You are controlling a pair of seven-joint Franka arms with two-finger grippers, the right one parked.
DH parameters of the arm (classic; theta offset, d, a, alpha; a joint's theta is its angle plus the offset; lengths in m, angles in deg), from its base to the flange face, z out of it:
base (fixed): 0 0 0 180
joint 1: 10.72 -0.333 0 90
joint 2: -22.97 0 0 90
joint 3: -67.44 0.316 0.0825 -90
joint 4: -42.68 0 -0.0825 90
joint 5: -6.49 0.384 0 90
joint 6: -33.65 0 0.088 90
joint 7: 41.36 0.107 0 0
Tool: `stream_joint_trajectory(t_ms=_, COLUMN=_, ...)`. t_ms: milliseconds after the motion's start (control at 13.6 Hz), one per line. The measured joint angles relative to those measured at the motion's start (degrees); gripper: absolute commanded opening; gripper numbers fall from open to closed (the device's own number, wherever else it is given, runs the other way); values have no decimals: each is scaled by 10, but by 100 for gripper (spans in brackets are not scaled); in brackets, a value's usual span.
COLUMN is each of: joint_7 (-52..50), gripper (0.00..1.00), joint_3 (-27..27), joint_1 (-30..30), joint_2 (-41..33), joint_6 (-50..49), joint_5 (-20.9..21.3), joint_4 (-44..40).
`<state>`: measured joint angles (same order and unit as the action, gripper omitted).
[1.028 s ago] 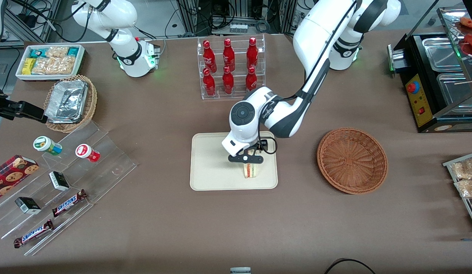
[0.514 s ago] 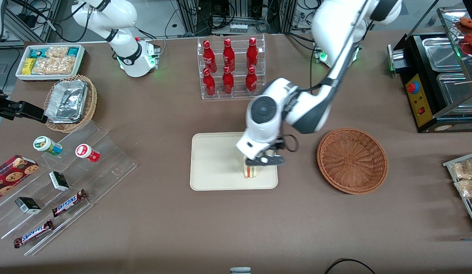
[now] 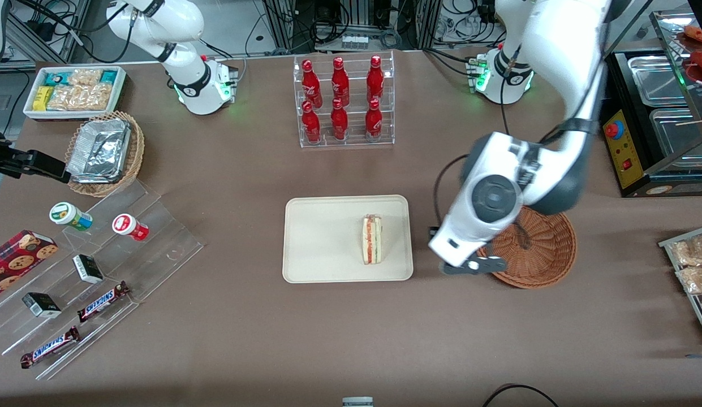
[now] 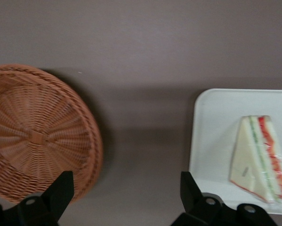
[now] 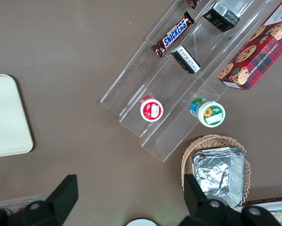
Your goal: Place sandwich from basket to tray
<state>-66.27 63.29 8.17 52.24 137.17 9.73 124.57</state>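
Front view: sandwich (image 3: 371, 238) lies on the tray (image 3: 322, 243), in the tray's half nearer the basket (image 3: 540, 249), filling edge turned toward the tray's middle. Nothing touches it. Basket sits on the table (image 3: 243, 339) well apart from the tray, toward the working arm's end; it holds nothing that shows. Left gripper (image 3: 469, 265) hangs above the strip of table between tray and basket, overlapping the basket's rim on the tray side. Arm's wrist housing covers part of the basket. Finger spread not readable from this angle. Rack of red bottles (image 3: 342, 102) stands farther from the camera than the tray. Tan basket of foil trays (image 3: 104, 152) and clear stepped display (image 3: 102, 265) lie toward the parked arm's end of the table.

Left wrist view: both dark fingers (image 4: 60, 190) stand wide apart, nothing between them. Bare table surface fills the gap. Basket (image 4: 37, 136) shows beside one finger, its woven floor bare. Tray (image 4: 211, 136) shows beside the other finger, with the sandwich (image 4: 258, 157) flat on it, near the tray's rounded corner, red and green layers visible along one edge.

Right wrist view: a corner of the tray (image 5: 6, 117) shows, plus the stepped display (image 5: 178, 89) with snack bars and small tubs, and the foil-tray basket (image 5: 216, 172) just beside it.
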Motion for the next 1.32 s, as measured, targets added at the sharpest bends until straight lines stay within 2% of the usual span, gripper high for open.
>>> stream_joint_trajectory(t_ms=294, joint_7=69, gripper=100, joint_3=0, joint_1=-64, joint_2=-53, joint_6=-25, joint_5=-2, joint_4=48)
stream_joint_trajectory(t_ms=661, joint_7=140, gripper=100, joint_3=0, joint_1=-127, joint_2=-136, joint_6=-55, joint_5=-42, joint_4=99)
stream_joint_trajectory(t_ms=1028, joint_7=183, gripper=100, joint_3=0, joint_1=-139, joint_2=-229, joint_6=-162, joint_5=-43, joint_4=103)
stream_joint_trajectory(t_ms=1321, joint_7=199, gripper=100, joint_3=0, joint_1=-151, joint_2=-280, joint_6=-207, joint_5=-43, joint_4=103)
